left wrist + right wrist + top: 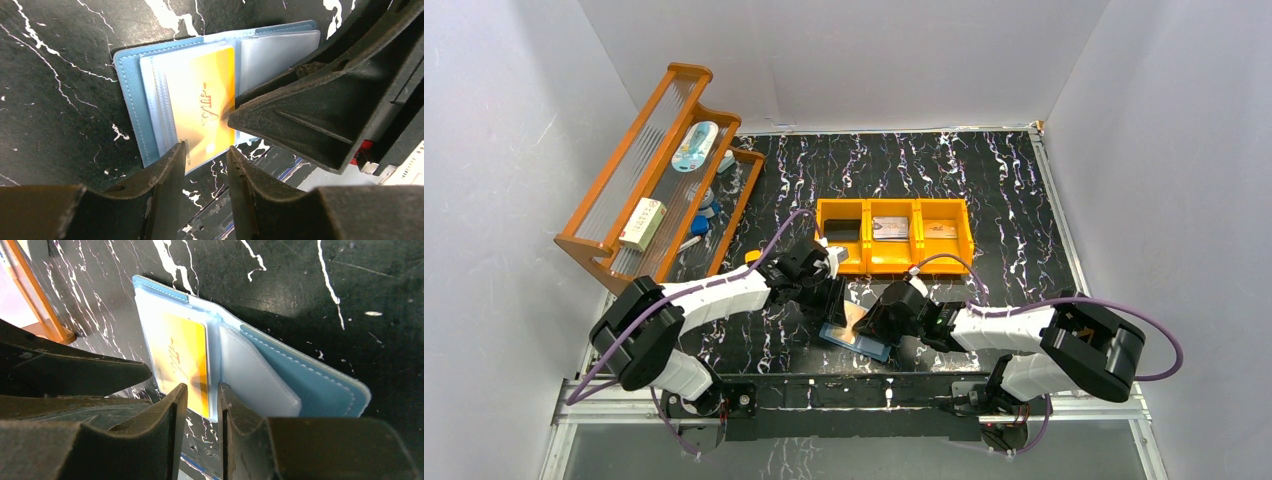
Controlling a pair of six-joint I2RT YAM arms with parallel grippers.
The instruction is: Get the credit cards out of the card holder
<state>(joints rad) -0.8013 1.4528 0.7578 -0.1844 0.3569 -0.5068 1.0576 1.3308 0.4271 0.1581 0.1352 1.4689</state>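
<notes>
The card holder (869,347) lies open on the black marbled table near its front edge, teal outside (129,100) and pale blue inside (310,382), with clear sleeves. An orange credit card (202,112) (182,360) sits in one sleeve. My left gripper (206,150) hovers over that card's near edge, jaws apart and nothing clamped. From the other side my right gripper (201,390) straddles the card's corner and the sleeve edge, with a narrow gap between its jaws. Both grippers meet over the holder (829,290) (882,318). Any other cards are hidden.
Just behind the grippers stands an orange three-compartment bin (894,265) with small items in it. At the back left leans a wooden rack (614,175) holding several objects. A small yellow-orange block (751,256) lies by the left arm. The table's front edge is close.
</notes>
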